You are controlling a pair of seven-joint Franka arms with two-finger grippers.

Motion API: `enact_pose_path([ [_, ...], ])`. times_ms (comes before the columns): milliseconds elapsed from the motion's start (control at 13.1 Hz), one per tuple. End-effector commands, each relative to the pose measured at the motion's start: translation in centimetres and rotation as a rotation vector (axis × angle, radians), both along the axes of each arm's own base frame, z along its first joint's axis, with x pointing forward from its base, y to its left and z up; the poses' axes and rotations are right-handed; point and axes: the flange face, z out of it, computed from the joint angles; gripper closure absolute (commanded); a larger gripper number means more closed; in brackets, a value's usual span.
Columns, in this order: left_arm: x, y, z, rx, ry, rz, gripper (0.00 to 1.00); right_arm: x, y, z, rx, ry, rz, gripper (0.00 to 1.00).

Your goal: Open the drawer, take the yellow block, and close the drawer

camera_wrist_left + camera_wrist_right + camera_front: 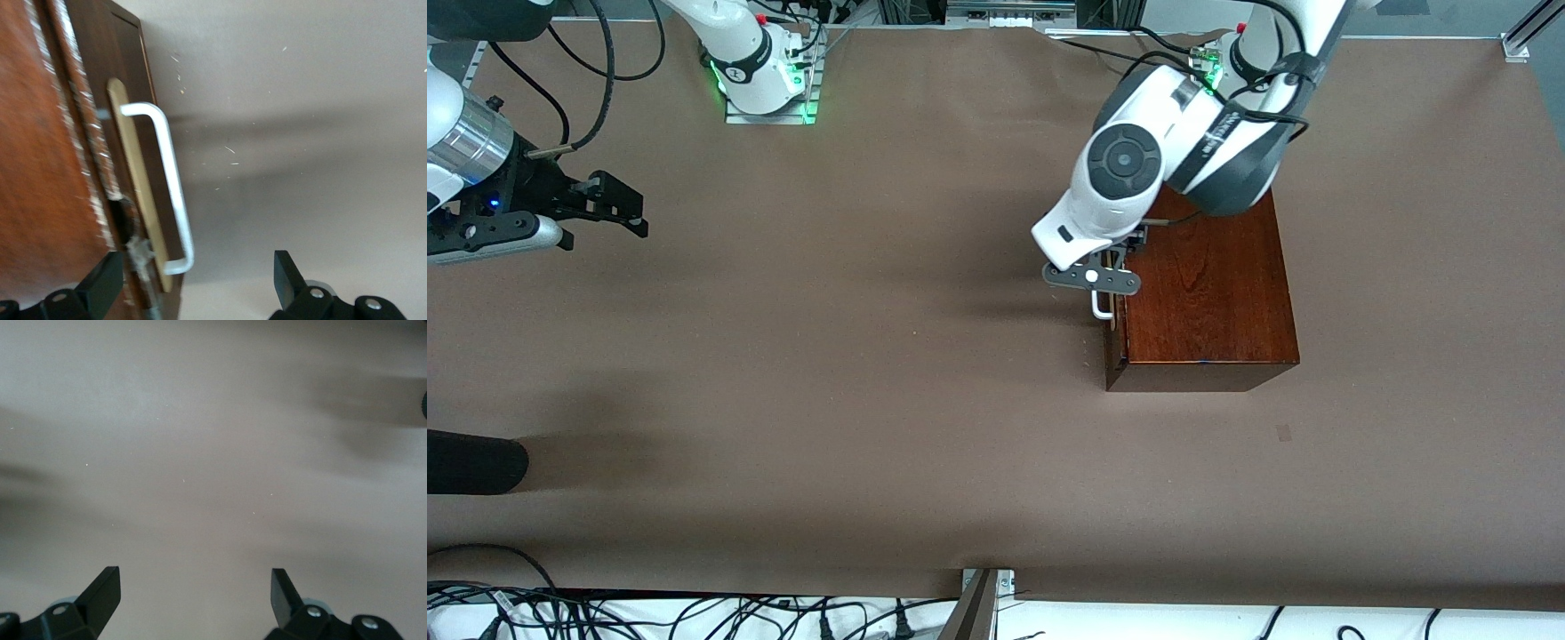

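From my console the biggest thing is the table (889, 382), covered in brown paper. On it, toward the left arm's end, sits the dark reddish-brown wooden box (1209, 293), its glossy top catching the light. The left arm reaches down from its base over the box, and the left gripper (1104, 286) hangs just over the box's front face, where the drawer (137, 200) is. In the left wrist view I see its fingers (287, 277) spread wide, released, with one finger on the box side and the other out over bare table; the white handle (170, 187) lies between them, and I cannot tell whether either finger touches it. The drawer front sits flush or very nearly flush with the box; I can make out a thin dark seam along its edge but cannot say it is pulled out at all. A pale wooden strip runs behind the handle on the drawer front.

The right arm waits at the right arm's end of the table, its right gripper (618, 209) held above bare paper, well apart from the box. The right wrist view shows those fingers (283, 590) parted too, nothing between them, only brown surface beneath.

I cannot see the yellow block in any view.
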Motion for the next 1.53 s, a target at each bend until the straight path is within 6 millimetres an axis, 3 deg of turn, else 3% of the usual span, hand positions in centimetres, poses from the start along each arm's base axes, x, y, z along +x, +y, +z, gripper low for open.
enact_pose_path([
  [0, 0.4, -1.6, -1.6, 0.084, -0.096, -0.037, 0.00, -0.1, 0.1, 0.6, -0.017, 0.002, -0.002, 0.00],
  [306, -1.1, -4.9, -4.6, 0.099, -0.137, -0.024, 0.00, -0.1, 0.1, 0.6, -0.017, 0.002, -0.002, 0.00],
  [689, -1.7, -4.2, -7.0, 0.209, -0.182, -0.065, 0.00, -0.1, 0.0, 0.6, -0.017, 0.002, -0.004, 0.00],
  [996, -3.9, -4.7, -9.0, 0.252, -0.167, -0.031, 0.00, -0.1, 0.0, 0.6, -0.017, 0.002, -0.004, 0.00],
  [1455, -4.3, -4.0, -10.8, 0.272, -0.184, -0.036, 0.00, -0.1, 0.0, 0.6, -0.017, 0.002, -0.004, 0.00],
])
